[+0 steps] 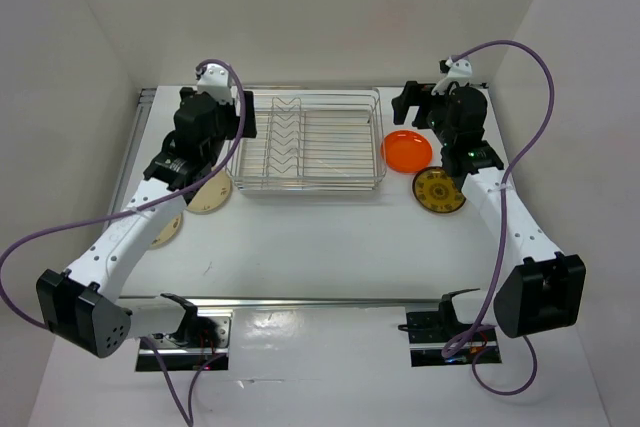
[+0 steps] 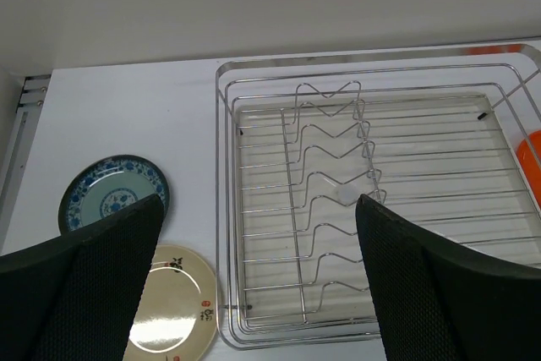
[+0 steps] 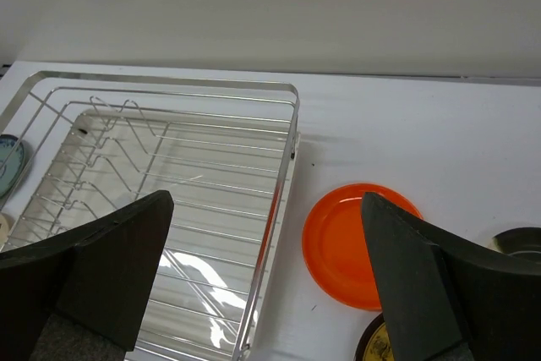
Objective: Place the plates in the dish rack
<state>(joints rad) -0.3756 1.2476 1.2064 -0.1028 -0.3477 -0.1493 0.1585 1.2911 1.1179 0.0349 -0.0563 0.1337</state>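
The silver wire dish rack (image 1: 310, 190) stands at the table's back middle with no plate in it. An orange plate (image 1: 407, 150) and a yellow-gold patterned plate (image 1: 439, 191) lie flat to its right. Two cream plates (image 1: 210, 194) (image 1: 165, 231) lie to its left, partly under my left arm. My left gripper (image 1: 237, 119) hovers open and empty over the rack's left end (image 2: 221, 209). Its wrist view shows a teal plate (image 2: 114, 196) and a cream plate (image 2: 173, 310). My right gripper (image 1: 413, 107) hovers open and empty above the orange plate (image 3: 347, 243) and the rack's right edge (image 3: 287, 175).
White walls close in the table at the left, back and right. A metal rail (image 1: 140, 137) runs along the left edge. The yellow-gold plate's rim (image 3: 376, 346) shows at the bottom of the right wrist view. Purple cables loop off both arms.
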